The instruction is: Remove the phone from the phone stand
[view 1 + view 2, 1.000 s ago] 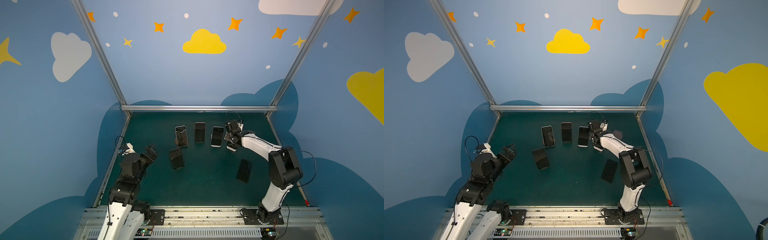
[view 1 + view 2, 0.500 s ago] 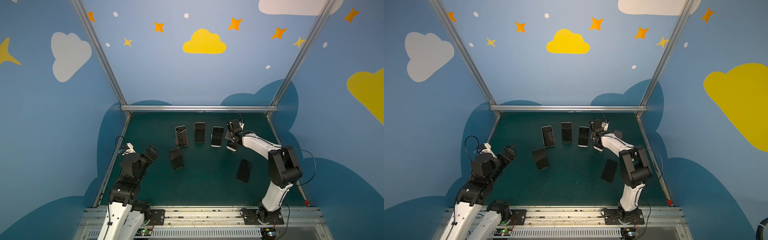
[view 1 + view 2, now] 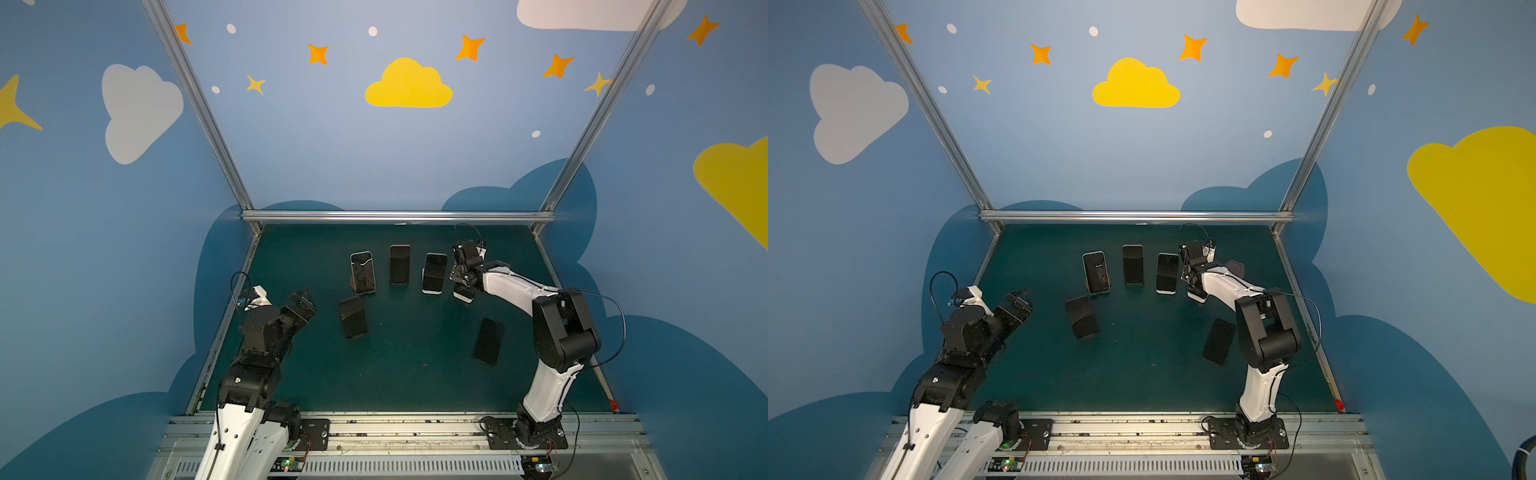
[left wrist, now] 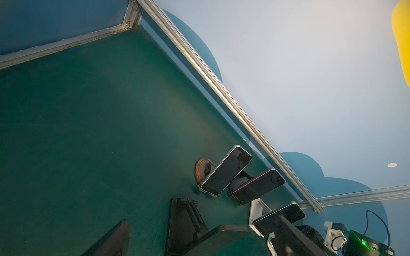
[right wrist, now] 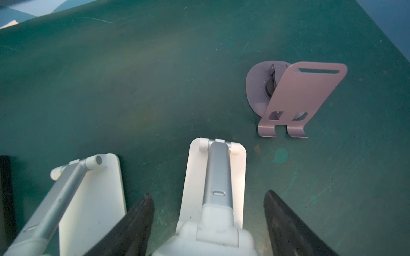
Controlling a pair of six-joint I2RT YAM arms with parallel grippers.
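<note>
Four stands hold phones along the back of the green tabletop (image 3: 415, 374). A silver phone (image 4: 226, 170) leans on a wooden-based stand (image 4: 203, 169), a pink-edged phone (image 4: 258, 186) sits on the next, and a third phone (image 4: 279, 217) rests on a white stand (image 5: 88, 188). The phone (image 3: 463, 294) to be removed stands at the right end of this row, still on its phone stand (image 5: 213, 177), a white base with a grey arm. Just beside that stand, a purple stand (image 5: 295, 99) holds nothing. Nearer the front are a black stand (image 3: 353, 318) carrying a dark slab and a dark phone (image 3: 488, 341) that seems to lie flat.

The right arm reaches from the near right edge, elbow raised, forearm stretched toward the back row and wrist tipped down behind the phone. The right pincer (image 5: 208, 195) is spread, its fingers (image 5: 137, 221) on either side of the stand's cradle with gaps showing.

The left arm is folded at the near left. The left pincer (image 3: 302, 300) is spread wide and holds nothing, well apart from every phone.
</note>
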